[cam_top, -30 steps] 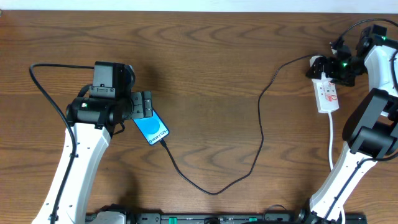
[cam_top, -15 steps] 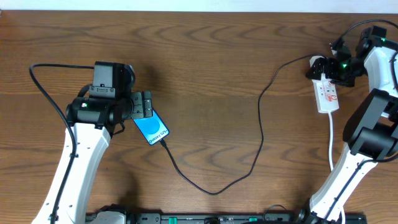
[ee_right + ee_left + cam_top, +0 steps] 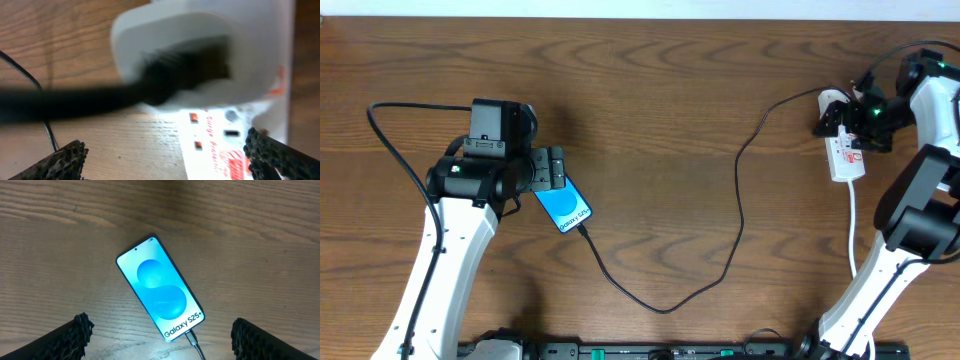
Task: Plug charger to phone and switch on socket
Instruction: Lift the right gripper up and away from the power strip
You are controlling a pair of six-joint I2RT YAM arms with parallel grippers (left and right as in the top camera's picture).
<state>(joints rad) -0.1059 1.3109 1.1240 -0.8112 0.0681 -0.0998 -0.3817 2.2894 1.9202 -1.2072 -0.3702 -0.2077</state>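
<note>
The phone (image 3: 564, 206) lies on the table with its blue screen lit; it also shows in the left wrist view (image 3: 160, 294). The charger cable (image 3: 738, 190) runs from the phone's lower end in a long loop to the socket. Its small plug (image 3: 191, 338) sits in the phone's port. My left gripper (image 3: 160, 347) is open and empty, high above the phone. The socket (image 3: 846, 152) is a white power strip at the far right, with red marks (image 3: 197, 131). My right gripper (image 3: 162, 160) is open, hovering low over the strip's top end, beside the plugged adapter (image 3: 190, 65).
The socket's white cord (image 3: 853, 225) trails down toward the right arm's base. A black cable (image 3: 395, 150) loops at the left arm. Bare wooden table lies between the two arms.
My right gripper has shifted slightly toward me over the socket's top end. The left arm, phone and charger cable have not moved.
</note>
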